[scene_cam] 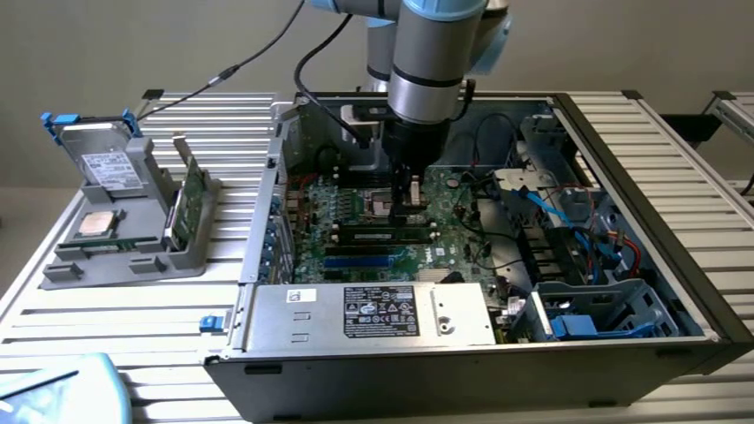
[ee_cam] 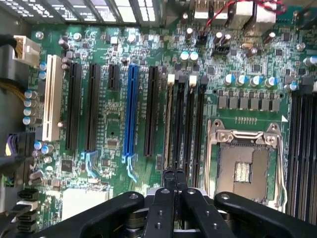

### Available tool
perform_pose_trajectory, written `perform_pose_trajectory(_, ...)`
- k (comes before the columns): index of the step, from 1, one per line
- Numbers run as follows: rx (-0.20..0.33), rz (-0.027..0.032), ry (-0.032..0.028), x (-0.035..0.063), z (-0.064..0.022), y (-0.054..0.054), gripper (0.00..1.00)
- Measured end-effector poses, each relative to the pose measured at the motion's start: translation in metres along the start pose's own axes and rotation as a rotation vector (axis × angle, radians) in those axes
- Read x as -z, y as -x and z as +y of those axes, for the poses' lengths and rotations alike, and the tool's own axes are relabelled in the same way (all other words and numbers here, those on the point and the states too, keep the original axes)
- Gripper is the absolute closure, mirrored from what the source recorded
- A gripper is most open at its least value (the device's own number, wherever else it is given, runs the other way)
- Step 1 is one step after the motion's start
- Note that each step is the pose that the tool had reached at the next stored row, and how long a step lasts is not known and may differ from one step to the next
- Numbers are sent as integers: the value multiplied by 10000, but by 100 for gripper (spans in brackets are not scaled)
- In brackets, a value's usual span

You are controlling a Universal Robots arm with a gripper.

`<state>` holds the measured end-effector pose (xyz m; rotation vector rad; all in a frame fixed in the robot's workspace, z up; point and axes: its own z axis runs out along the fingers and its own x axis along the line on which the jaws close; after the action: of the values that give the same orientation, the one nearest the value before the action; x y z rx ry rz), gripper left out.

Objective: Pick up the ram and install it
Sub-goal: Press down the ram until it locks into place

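One gripper (ee_cam: 173, 174) is hovering clenched and empty-looking over the motherboard (ee_cam: 114, 134), its fingertips meeting above the memory slots (ee_cam: 184, 124). A ram (scene_cam: 380, 234) is lying seated crosswise just below the jaws; another green stick (scene_cam: 192, 201) is standing well apart in the grey holder (scene_cam: 118, 256).

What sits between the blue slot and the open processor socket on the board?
In the wrist view: one long black slot, then a bank of narrow memory slots, with the shut gripper in front of that bank.

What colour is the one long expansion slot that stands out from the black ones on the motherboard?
Blue. The long expansion slot shows best in the wrist view, between black slots.
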<state>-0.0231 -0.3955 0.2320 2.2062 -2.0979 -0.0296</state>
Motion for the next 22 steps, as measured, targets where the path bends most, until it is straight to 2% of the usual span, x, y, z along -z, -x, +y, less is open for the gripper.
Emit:
perform_pose_trajectory(4, -1, 1, 0, -12, 142, 10, 89)
perform_pose_trajectory(9, 0, -5, -2, -20, 201, -2, 89)
perform_pose_trajectory(16, 1, -37, -15, -46, 210, -40, 89)
perform_pose_trajectory(22, 1, -34, -18, -70, 207, -41, 89)
